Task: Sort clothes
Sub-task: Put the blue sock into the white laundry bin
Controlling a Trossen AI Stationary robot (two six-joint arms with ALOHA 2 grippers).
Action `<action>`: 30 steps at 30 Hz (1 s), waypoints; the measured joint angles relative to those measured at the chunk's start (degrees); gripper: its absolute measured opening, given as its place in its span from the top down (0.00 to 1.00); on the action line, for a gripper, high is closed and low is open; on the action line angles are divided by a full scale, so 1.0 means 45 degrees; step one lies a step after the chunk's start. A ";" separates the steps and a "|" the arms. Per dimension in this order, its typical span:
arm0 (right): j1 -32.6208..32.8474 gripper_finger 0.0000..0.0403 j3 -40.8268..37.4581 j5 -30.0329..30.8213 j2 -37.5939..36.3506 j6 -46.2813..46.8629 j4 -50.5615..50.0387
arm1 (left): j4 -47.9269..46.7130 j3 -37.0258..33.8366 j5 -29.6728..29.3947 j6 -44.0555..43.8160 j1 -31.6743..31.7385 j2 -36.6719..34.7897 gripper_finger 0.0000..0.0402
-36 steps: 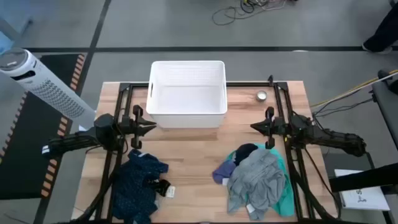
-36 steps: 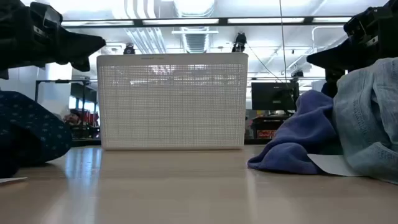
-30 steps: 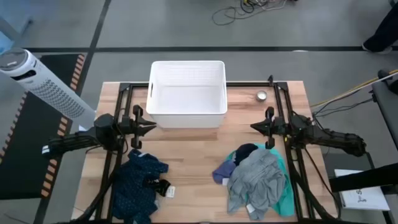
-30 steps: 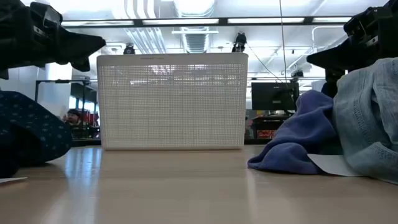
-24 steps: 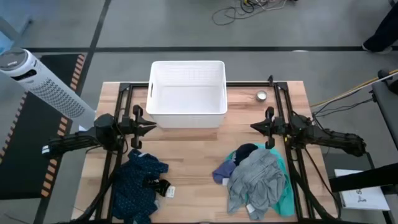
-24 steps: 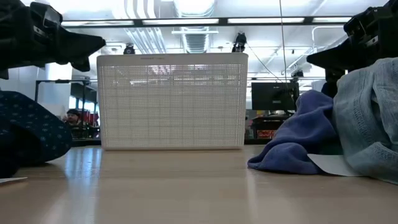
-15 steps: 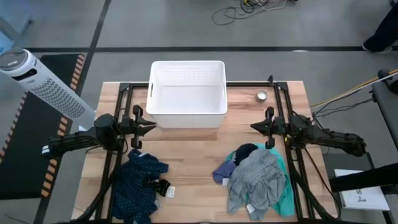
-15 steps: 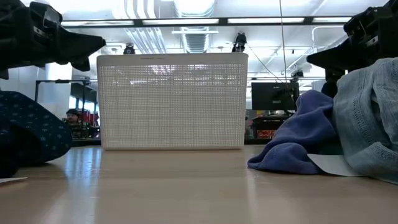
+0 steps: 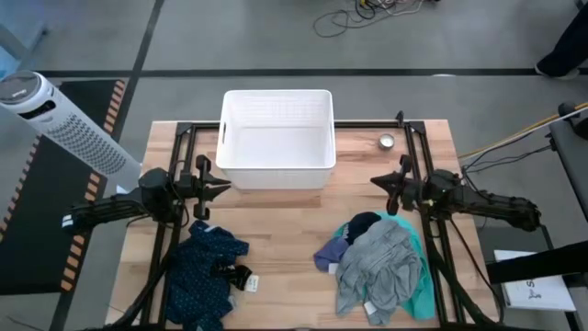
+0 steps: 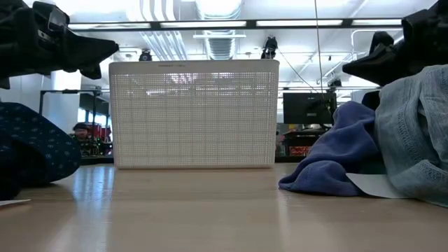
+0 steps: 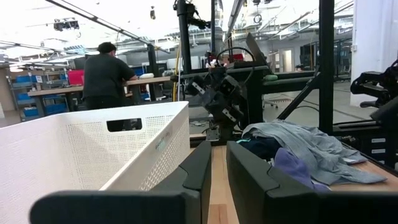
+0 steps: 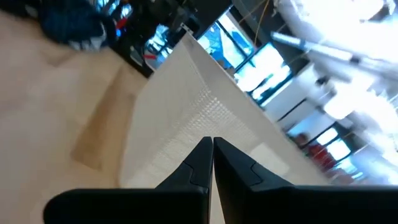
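Note:
The clothes lie in two heaps on the wooden table. A dark navy patterned garment [image 9: 204,272] lies near left. Near right, a grey garment [image 9: 380,265] lies over a teal one [image 9: 424,287], with a blue-purple piece [image 9: 328,255] and a small navy piece [image 9: 364,223] at its edge. My left gripper [image 9: 227,188] hangs level by the white basket's [image 9: 276,93] near left corner, its fingers [image 11: 200,163] a narrow gap apart with nothing between. My right gripper [image 9: 375,182] hangs level off the basket's near right corner, shut and rolled to one side [image 12: 212,142].
The white basket [image 10: 194,112] stands at the table's far middle. A small round metal thing [image 9: 387,141] lies at the far right. Black frame rails [image 9: 175,230] run along both sides. A white tower fan [image 9: 64,124] stands off the left edge. A person [image 11: 103,71] stands in the room behind.
My right gripper has rolled about its own pointing line while staying in place and shut. The left gripper and the clothes have kept still.

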 joint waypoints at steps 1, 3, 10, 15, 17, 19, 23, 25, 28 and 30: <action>-0.0005 1.00 -0.0003 0.0059 0.0000 -0.0498 -0.0001 | 0.0000 0.0003 0.0000 -0.0041 0.0000 0.0000 0.91; -0.0005 1.00 0.0001 0.0098 0.0000 -0.1123 0.0029 | 0.0000 0.0003 0.0000 -0.0112 0.0000 0.0000 0.91; -0.0002 1.00 0.0000 0.0059 -0.0005 -0.0486 0.1710 | -0.0009 0.0003 0.0000 -0.0176 0.0000 0.0000 0.91; -0.0001 1.00 -0.0003 0.0020 -0.0005 0.1357 0.1960 | -0.0066 0.0003 0.0005 0.0126 0.0000 0.0000 0.91; 0.0000 1.00 0.0000 0.0020 -0.0005 0.2385 0.1972 | -0.0068 0.0003 0.0005 0.0263 0.0000 -0.0009 0.91; 0.0000 1.00 -0.0003 0.0015 -0.0005 0.3225 0.1972 | 0.0020 0.0003 0.0005 0.0340 0.0000 -0.0019 0.91; -0.0002 1.00 -0.0003 -0.0009 -0.0005 0.5345 0.1986 | 0.0053 0.0003 0.0005 0.0456 0.0000 -0.0019 0.91; -0.0003 1.00 -0.0003 -0.0030 -0.0005 0.6777 0.1987 | 0.0047 0.0003 0.0005 0.0698 0.0000 0.0019 0.91; -0.0001 1.00 -0.0003 0.0015 0.0005 0.8518 0.2320 | -0.0006 0.0003 0.0005 0.1106 0.0000 0.0111 0.91; 0.0000 1.00 -0.0003 0.0016 0.0000 0.9135 0.2652 | 0.0006 0.0003 0.0005 0.1374 0.0000 0.0152 0.91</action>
